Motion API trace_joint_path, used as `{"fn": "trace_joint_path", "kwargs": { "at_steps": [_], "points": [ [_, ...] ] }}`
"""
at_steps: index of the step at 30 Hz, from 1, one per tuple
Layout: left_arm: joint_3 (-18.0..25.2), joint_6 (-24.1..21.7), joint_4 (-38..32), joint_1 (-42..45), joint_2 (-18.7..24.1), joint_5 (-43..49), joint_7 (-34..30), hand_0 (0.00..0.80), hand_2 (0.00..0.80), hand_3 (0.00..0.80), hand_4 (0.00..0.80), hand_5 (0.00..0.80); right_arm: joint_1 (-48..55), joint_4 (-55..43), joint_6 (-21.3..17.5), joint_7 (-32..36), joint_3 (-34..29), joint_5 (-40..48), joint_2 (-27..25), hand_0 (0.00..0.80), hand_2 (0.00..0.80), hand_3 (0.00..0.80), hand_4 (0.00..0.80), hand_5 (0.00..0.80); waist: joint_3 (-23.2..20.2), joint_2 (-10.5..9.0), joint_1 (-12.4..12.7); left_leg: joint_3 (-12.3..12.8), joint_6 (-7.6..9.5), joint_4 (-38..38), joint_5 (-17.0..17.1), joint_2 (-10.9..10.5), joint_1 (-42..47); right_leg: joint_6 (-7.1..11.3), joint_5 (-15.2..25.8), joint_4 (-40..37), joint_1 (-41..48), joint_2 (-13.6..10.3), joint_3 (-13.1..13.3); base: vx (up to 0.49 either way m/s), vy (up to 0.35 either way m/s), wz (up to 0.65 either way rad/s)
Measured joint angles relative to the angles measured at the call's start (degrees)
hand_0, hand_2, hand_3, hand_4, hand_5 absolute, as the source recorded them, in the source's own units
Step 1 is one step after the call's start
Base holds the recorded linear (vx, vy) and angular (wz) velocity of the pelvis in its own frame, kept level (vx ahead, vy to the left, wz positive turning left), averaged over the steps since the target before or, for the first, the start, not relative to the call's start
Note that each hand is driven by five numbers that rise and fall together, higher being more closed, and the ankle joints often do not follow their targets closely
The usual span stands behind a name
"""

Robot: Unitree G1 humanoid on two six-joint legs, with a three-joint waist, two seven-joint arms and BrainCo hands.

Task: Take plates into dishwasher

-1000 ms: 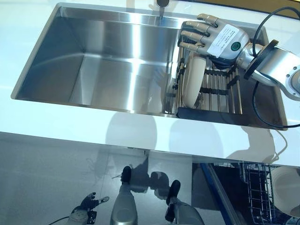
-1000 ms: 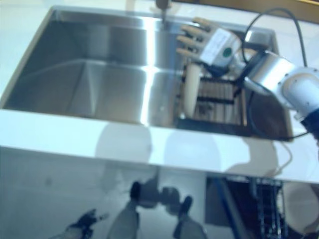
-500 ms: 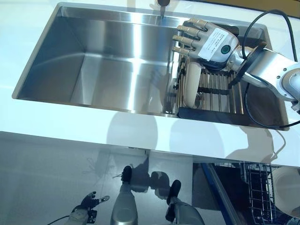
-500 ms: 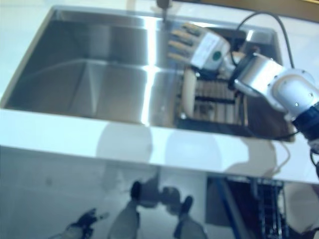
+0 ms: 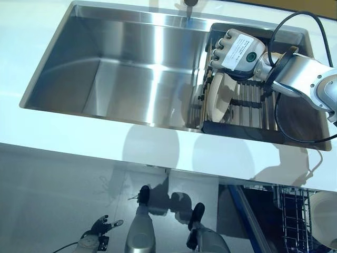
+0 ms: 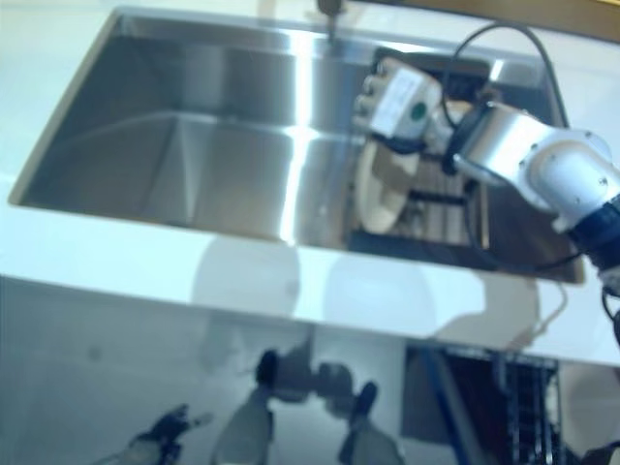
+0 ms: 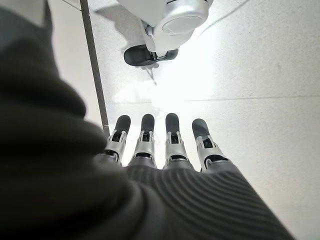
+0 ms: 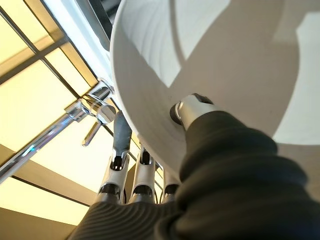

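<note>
A cream plate (image 5: 218, 100) stands on edge at the left end of a dark drying rack (image 5: 250, 103) set in the right part of the steel sink (image 5: 131, 68). My right hand (image 5: 237, 50) is on the plate's top edge. In the right wrist view the thumb (image 8: 189, 107) presses on the plate's face (image 8: 225, 55) and the fingers (image 8: 142, 172) lie behind its rim, so the hand pinches it. My left hand (image 5: 97, 229) hangs low near the floor with straight fingers (image 7: 171, 135), holding nothing.
A faucet (image 5: 188, 4) stands at the sink's back edge. A white counter (image 5: 174, 150) runs along the sink's front. Below at the right, an open dishwasher's wire rack (image 5: 292, 213) holds a white plate (image 5: 324, 213).
My right hand has come down onto the plate's top and curled round its rim. The plate now leans so more of its face shows. The camera has shifted slightly.
</note>
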Motion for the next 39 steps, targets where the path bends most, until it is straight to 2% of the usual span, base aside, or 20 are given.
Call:
{"fn": "trace_joint_path", "kwargs": {
  "at_steps": [7,12,15,21,24,31,35,39],
  "points": [
    [0.14,-0.03,-0.05,-0.15,-0.02,0.04,0.07,0.000,0.000,0.000,0.000,0.000,0.04,0.74,-0.81,-2.66,0.02,-1.06,-0.53,0.800,0.800,0.800,0.800,0.800,-0.17,-0.26,-1.14,0.09,0.01,-0.01,-0.02,0.08,1.48,0.00,0.01,-0.01,1.48,0.02,0.07,0.010,-0.005,0.00],
    [1.17,0.12,-0.17,0.20,0.00,0.55,0.26,0.000,0.000,0.000,0.000,0.000,0.00,1.05,-0.36,-5.83,-0.02,-1.01,-3.16,0.800,0.800,0.800,0.800,0.800,-1.57,-1.74,-1.19,0.98,0.18,-0.01,-0.24,0.10,2.85,0.02,0.04,0.00,2.28,-0.06,0.93,0.045,-0.011,-0.07],
    [1.18,0.15,-0.22,0.62,-0.03,0.61,0.33,0.000,0.000,0.000,0.000,0.000,0.05,1.06,1.40,-6.20,-0.19,-0.97,-4.38,0.800,0.800,0.800,0.800,0.800,-3.47,-2.73,-1.84,1.87,0.25,-0.04,-0.58,0.10,3.84,0.05,0.05,-0.01,2.77,-0.17,1.72,0.064,0.013,-0.15],
    [1.14,0.77,-0.24,3.53,-0.11,1.38,0.38,0.000,0.000,0.000,0.000,0.000,2.25,4.65,8.35,-6.16,-5.11,1.93,-4.61,0.800,0.800,0.800,0.800,0.800,-8.81,-3.34,-4.43,5.68,0.22,-0.09,-1.98,0.58,7.35,0.29,-0.13,-0.21,3.82,-0.23,5.36,0.071,0.016,-0.31],
    [1.11,1.35,-0.01,4.27,-0.53,2.22,0.42,0.000,0.000,0.000,0.000,0.000,3.80,5.75,11.19,-6.01,-6.13,2.73,-7.14,0.800,0.800,0.800,0.800,0.800,-11.10,-3.19,-6.26,7.45,0.03,-0.10,-2.40,1.15,8.50,0.29,-0.13,-0.24,3.82,0.12,7.18,0.071,0.008,-0.31],
    [1.03,1.75,1.04,5.04,-1.21,2.81,0.29,0.000,0.000,0.000,0.000,0.000,9.05,10.10,19.06,-5.45,-9.42,8.40,-12.13,0.800,0.800,0.800,0.800,0.800,-14.11,-2.52,-10.31,11.44,-0.39,-0.36,-3.28,2.65,11.33,-0.11,0.23,-0.27,3.87,1.44,11.08,0.055,-0.012,-0.30],
    [-0.09,2.01,1.74,4.76,-1.62,4.07,-0.04,0.000,0.000,0.000,0.000,0.000,9.21,13.61,22.90,-5.34,-9.45,12.51,-15.71,0.800,0.800,0.800,0.800,0.800,-15.18,-1.45,-11.29,13.21,-0.81,-0.38,-3.75,3.45,12.39,-0.20,0.35,-0.27,3.74,2.20,12.74,0.045,0.004,-0.24],
    [-0.75,2.53,1.88,4.98,-1.83,5.01,-0.23,0.000,0.000,0.000,0.000,0.000,9.21,17.41,27.28,-4.56,-9.45,16.40,-17.03,0.800,0.800,0.800,0.800,0.800,-15.98,-0.91,-12.96,14.55,-1.11,-0.37,-3.98,3.92,13.16,-0.32,0.44,-0.28,3.52,2.76,14.09,0.035,0.005,-0.20]
  ]
}}
